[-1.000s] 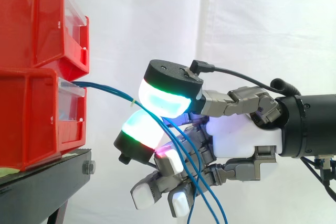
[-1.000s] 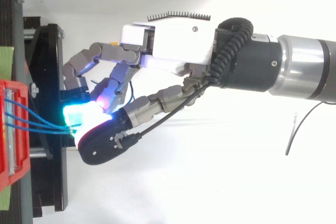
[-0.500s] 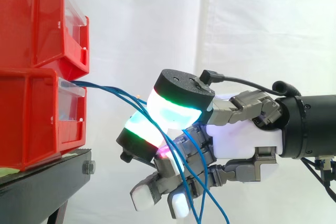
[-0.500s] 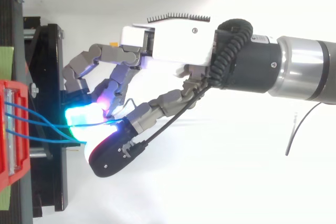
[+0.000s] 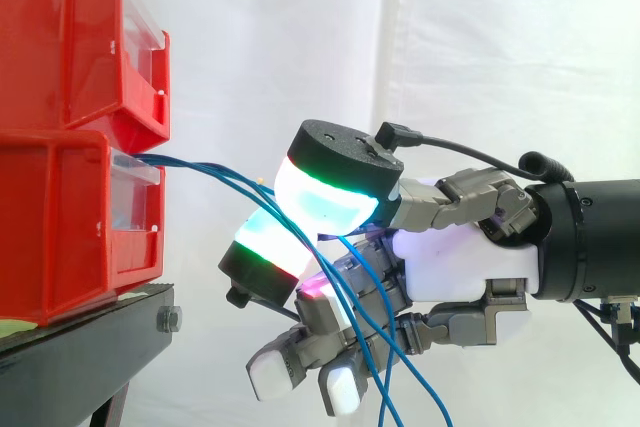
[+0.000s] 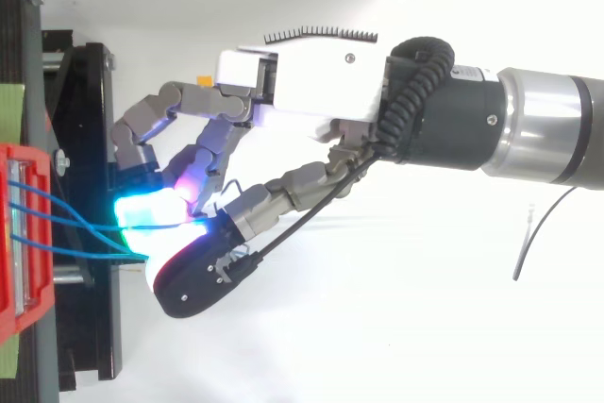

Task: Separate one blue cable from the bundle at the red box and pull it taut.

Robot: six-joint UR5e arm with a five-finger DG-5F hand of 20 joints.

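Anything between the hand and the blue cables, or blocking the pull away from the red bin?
Nothing visible. The blue cables run free from the lower red bin straight into the hand, between its glowing pads. Several strands sit in the hand together, so none looks separated yet.

txt: none legible | red box: no readable lbl | arm: print too small

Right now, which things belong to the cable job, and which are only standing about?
For the job: blue cables; lower red bin, where they come out; hand, curled round them.
Standing about: upper red bin; black stand; white curtain.
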